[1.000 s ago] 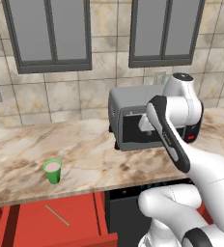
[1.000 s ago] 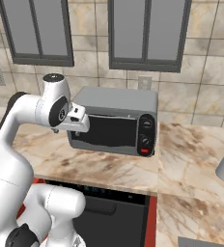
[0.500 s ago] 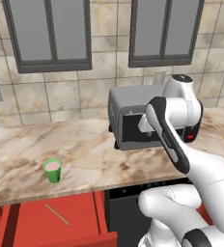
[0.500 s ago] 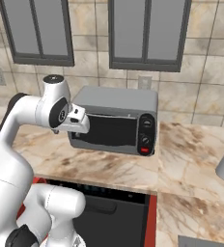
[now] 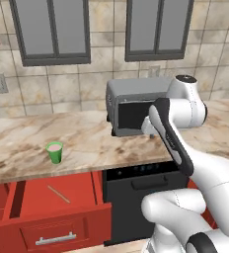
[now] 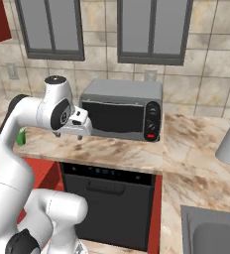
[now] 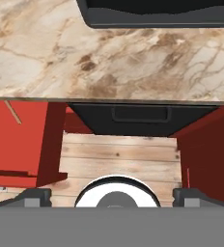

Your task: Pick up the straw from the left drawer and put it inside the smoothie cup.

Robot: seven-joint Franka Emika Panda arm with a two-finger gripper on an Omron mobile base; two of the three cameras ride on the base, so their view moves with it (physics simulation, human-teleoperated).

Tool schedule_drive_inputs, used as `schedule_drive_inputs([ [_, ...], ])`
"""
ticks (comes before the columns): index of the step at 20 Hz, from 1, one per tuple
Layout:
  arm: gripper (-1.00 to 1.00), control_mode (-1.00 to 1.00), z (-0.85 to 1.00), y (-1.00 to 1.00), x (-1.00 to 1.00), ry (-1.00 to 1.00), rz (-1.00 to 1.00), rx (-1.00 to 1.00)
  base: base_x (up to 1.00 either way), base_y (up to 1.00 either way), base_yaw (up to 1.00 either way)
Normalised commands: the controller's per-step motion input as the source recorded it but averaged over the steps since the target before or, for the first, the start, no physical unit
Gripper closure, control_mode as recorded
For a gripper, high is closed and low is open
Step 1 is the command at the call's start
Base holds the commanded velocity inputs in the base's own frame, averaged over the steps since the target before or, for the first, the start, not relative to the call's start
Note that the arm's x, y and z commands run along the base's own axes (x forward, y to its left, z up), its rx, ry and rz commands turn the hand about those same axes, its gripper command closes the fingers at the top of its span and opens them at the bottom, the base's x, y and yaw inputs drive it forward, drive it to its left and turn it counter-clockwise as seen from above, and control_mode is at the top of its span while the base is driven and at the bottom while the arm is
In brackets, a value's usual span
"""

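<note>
- Straw (image 5: 59, 193): lay loose and slanted on the floor of the open left drawer (image 5: 35, 200), lower left of the left base frame; its tip showed at the left edge of the hand frame (image 7: 12, 112).
- Smoothie cup (image 5: 54, 152): upright on the counter (image 5: 18, 143), left of centre, above the drawer and apart from the straw.
- Gripper (image 6: 80, 130): raised before the toaster oven (image 6: 122, 109), mid-frame; jaws spread wide, nothing between them.
- Change over the last second: the base moved; the arm held its pose, and straw and cup sat as before.
- Meaning for the task: judged to be at the outset; the reach toward the drawer was not yet begun, and straw and gripper were well apart.
</note>
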Motion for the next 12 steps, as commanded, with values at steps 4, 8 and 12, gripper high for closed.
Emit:
schedule_drive_inputs([
  [4,-1.00,1.00,0.00,0.00,0.00,0.00,0.00,0.00,-0.59,0.02,0.00],
  [8,-1.00,1.00,0.00,0.00,0.00,0.00,0.00,0.00,-0.38,0.22,0.00],
  [12,-1.00,1.00,0.00,0.00,0.00,0.00,0.00,0.00,-0.03,0.53,0.00],
])
